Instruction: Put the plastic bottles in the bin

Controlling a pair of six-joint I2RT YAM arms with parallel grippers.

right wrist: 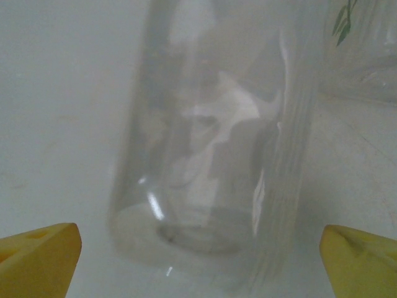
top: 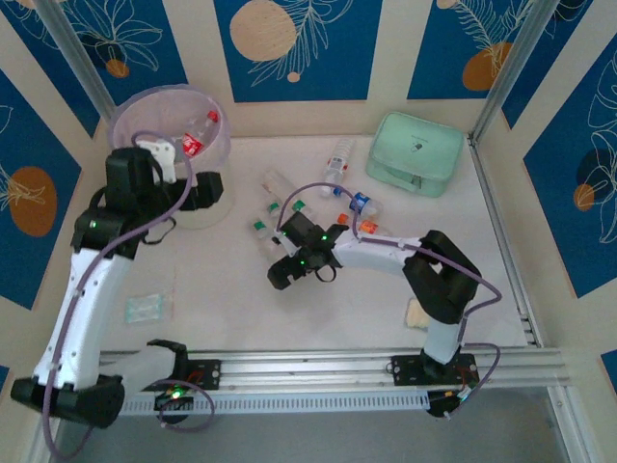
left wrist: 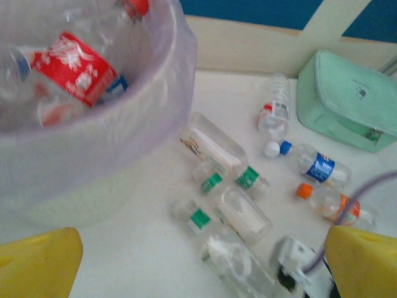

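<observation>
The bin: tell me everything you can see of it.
The bin is a round, tapered wastebasket of translucent pale pink-lilac plastic, seemingly lined with a clear bag. It stands upright on the table in the far left corner, close to the wall. Inside lie clear bottles, among them a red-labelled bottle. Loose bottles lie on the table to its right.

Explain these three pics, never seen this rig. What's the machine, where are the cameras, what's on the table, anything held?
Two robot arms are bolted at the near edge of the table, each ending in a two-finger gripper. One picture is from a fixed overhead camera; the other two from wrist cameras, left and right, yellow fingertips in the bottom corners. On the table: a pale bin with a red-label bottle inside, loose plastic bottles, a mint-green case. Nothing is held: the left gripper is open next to the bin, the right gripper open around a clear bottle.
</observation>
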